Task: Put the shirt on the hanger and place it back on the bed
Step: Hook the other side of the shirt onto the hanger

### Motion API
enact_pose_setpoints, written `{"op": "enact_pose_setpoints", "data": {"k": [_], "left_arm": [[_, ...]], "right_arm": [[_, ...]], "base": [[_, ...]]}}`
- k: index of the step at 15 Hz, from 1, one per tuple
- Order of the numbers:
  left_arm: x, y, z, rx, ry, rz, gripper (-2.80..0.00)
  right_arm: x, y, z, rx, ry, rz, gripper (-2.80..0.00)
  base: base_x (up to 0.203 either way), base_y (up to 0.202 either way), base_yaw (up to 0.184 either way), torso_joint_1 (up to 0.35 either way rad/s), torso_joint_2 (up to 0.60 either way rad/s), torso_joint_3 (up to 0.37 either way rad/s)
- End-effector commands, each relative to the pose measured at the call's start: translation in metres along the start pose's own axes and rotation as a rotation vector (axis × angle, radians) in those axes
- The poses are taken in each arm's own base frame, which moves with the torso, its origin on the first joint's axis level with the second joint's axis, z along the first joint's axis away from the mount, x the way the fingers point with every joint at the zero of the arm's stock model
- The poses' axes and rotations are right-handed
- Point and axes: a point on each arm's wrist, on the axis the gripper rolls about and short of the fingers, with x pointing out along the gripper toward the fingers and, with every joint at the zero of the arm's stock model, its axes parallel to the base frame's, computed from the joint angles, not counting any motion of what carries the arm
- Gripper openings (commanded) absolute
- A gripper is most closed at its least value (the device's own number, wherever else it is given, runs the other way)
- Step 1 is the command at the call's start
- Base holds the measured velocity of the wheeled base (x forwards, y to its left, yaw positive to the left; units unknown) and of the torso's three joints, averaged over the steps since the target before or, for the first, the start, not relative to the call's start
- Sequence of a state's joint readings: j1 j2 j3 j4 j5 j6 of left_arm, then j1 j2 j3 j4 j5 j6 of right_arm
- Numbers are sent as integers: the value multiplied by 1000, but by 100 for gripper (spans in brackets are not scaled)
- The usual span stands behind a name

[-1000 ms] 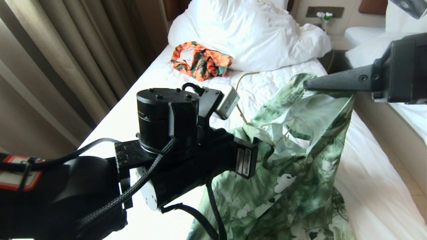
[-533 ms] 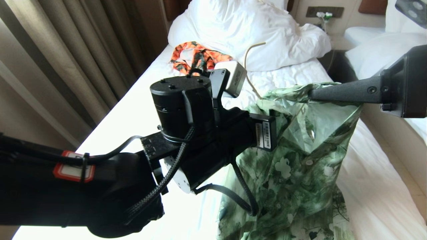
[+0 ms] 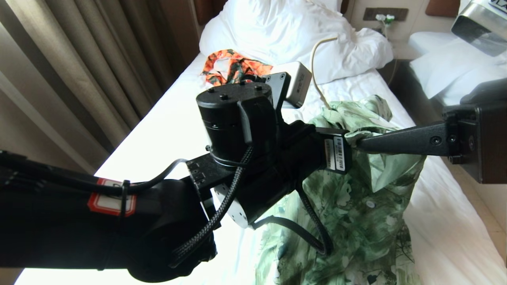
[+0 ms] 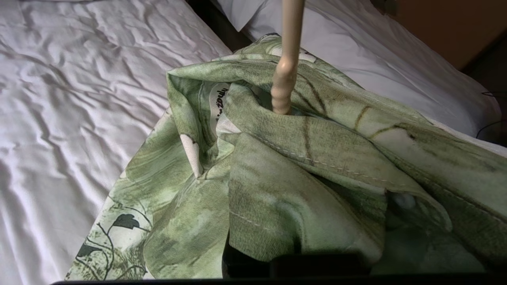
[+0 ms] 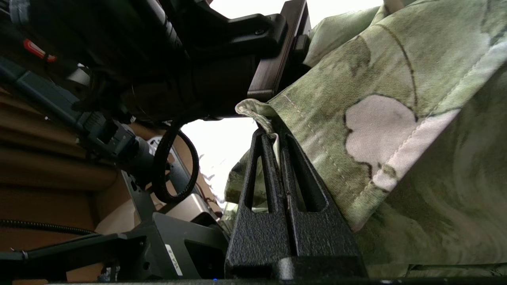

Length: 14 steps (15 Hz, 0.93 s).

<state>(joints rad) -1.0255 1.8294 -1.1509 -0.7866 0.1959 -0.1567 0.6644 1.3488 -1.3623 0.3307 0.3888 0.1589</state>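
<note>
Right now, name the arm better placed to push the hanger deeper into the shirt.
Left. The left gripper seems to carry the thin cream wire-like hanger, whose end already dips into the streaky green-and-white flowered shirt. The right gripper is shut on the fabric edge, holding it up.

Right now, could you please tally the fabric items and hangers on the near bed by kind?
Green floral shirt: 1
Orange floral garment: 1
White duvet: 1
Cream hanger: 1
Total: 4
</note>
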Motion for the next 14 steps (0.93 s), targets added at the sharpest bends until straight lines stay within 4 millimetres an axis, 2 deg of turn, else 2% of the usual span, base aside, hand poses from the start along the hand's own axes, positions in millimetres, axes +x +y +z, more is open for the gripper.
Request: {"op": "enact_pose_setpoints", "data": {"k": [1,2,3,7,9,11,12,14], "left_arm": [[0,-4,7,-13,-30,2,-280],[0,-6,11,-22,-44,6,-280],[-1,-10,15,-33,-67,-7,-280],[-4,-20,22,-49,-146,-32,-280],[-4,-20,23,-49,-148,-23,-280],[-7,-21,23,-47,-138,-29,-280],[-8,-26,18,-41,-108,-47,-280],[-10,-34,13,-36,-71,-97,-280]], "right_arm": [[-3,2,-4,-12,21,4,-280],[-5,2,-7,-36,29,4,-280],[-9,3,-9,-64,28,3,0],[-20,8,-10,-66,21,1,0],[-31,12,-11,-68,17,1,0],[-53,20,-9,-81,-30,-4,0],[-62,24,-3,-94,-72,-9,-280],[-74,30,14,-115,-131,-7,-280]], "base": [[0,0,0,0,0,0],[0,0,0,0,0,0],[0,0,0,0,0,0],[0,0,0,0,0,0],[0,0,0,0,0,0],[0,0,0,0,0,0],[0,0,0,0,0,0],[0,0,0,0,0,0]]}}
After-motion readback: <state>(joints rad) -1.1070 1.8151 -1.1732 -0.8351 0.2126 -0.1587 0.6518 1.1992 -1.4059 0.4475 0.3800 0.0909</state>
